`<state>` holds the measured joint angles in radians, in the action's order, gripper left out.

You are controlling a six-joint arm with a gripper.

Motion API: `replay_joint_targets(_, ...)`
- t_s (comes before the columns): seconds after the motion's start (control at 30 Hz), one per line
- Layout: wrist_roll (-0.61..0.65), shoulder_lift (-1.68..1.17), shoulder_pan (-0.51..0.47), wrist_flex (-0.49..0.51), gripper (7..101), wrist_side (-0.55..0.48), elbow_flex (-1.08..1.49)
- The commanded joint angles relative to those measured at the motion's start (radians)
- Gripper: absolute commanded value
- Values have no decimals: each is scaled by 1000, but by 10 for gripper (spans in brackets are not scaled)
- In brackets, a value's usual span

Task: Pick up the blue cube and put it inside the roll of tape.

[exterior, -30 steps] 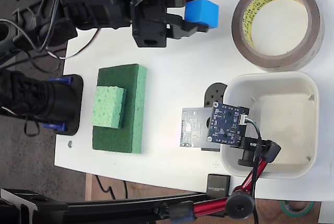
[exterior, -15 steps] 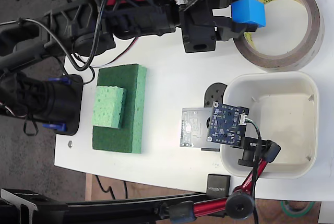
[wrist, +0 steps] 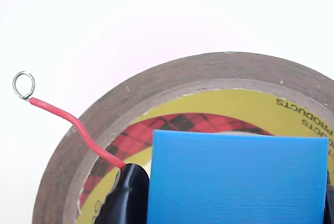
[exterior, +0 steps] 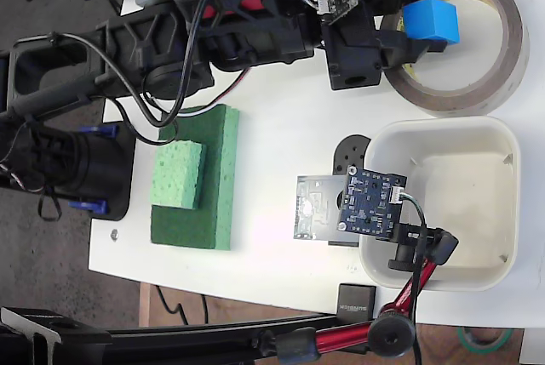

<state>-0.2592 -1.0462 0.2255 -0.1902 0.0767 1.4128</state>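
cube vs hole: blue cube [exterior: 431, 21] over roll of tape [exterior: 454, 97] rim nearest arm, hole just beyond
tool: tool [exterior: 423, 31] clamped on cube, near tabletop's top-right corner

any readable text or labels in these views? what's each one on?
"PRODUCTS": printed on the yellow inner core of the roll of tape, wrist view; a line beneath it reads the same, partly cut off.
Small black box at the table edge: white label, blurred.
Circuit board: markings too small.
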Motion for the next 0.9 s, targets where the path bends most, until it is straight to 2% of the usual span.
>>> replay_joint_targets(0.03, -2, -6, 0, 6, 938, -9, -9)
replay_joint_targets(0.07, -2, -5, 0, 6, 997, -14, -14)
replay_joint_targets(0.27, 12, -5, -2, 3, 1000, -21, -15)
replay_joint_targets(0.4, 38, -101, 3, -78, 1000, 9, 34)
replay_joint_targets(0.53, 60, -331, 5, -138, 1000, 40, 219)
replay_joint_targets(0.67, 75, -588, 5, -256, 1000, 83, 417)
replay_joint_targets(0.9, 75, -1140, -25, -393, 1000, 106, 859)
